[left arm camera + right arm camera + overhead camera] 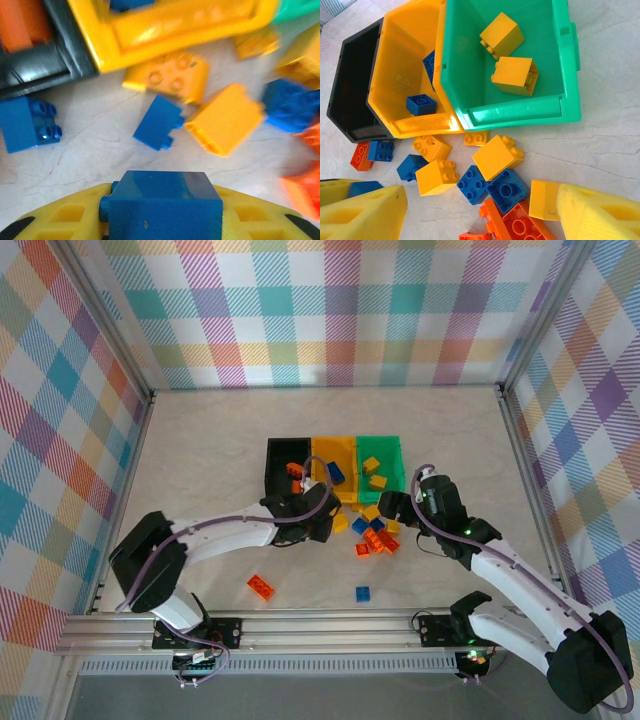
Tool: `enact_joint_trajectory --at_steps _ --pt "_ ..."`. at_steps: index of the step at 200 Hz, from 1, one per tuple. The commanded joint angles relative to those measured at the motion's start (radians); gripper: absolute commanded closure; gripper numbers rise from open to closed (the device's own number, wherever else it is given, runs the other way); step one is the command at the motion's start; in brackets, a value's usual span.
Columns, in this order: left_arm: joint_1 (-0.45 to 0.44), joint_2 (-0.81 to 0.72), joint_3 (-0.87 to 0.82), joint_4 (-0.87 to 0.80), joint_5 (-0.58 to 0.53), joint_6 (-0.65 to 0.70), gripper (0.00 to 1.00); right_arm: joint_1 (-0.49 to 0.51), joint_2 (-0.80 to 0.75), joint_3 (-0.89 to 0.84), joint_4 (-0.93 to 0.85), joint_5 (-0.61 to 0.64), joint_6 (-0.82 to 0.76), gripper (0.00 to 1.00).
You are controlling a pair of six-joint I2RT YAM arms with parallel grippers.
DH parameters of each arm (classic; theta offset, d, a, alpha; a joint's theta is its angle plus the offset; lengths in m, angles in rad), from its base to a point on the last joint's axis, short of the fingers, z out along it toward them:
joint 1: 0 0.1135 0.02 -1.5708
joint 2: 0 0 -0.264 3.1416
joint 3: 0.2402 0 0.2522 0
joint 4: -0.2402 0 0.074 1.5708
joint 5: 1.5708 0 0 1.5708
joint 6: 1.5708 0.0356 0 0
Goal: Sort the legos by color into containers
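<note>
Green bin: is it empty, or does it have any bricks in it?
Not empty. Two yellow bricks lie inside the green bin, clear in the right wrist view.

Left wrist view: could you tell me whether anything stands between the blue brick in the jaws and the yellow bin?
On the table, a loose blue brick and a yellow brick lie between the held blue brick and the yellow bin. They sit low, so a lifted path to the bin's open top looks clear.
</note>
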Motion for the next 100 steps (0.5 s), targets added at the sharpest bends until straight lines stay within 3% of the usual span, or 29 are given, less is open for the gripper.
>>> enact_joint_trajectory --at_steps 1,35,100 --pt "0.024 -0.003 0.148 -0.054 0.01 0.005 0.58 -0.001 -0.01 -0.019 0.011 0.006 0.006 0.21" --pt "0.12 0.204 0.393 -0.087 0.067 0.011 0.61 -0.001 -0.017 -0.028 0.001 0.006 0.014 0.21" --pt "0.188 0.505 0.731 -0.206 0.003 -0.012 0.59 -0.002 -0.057 -0.033 -0.032 0.005 0.005 0.21"
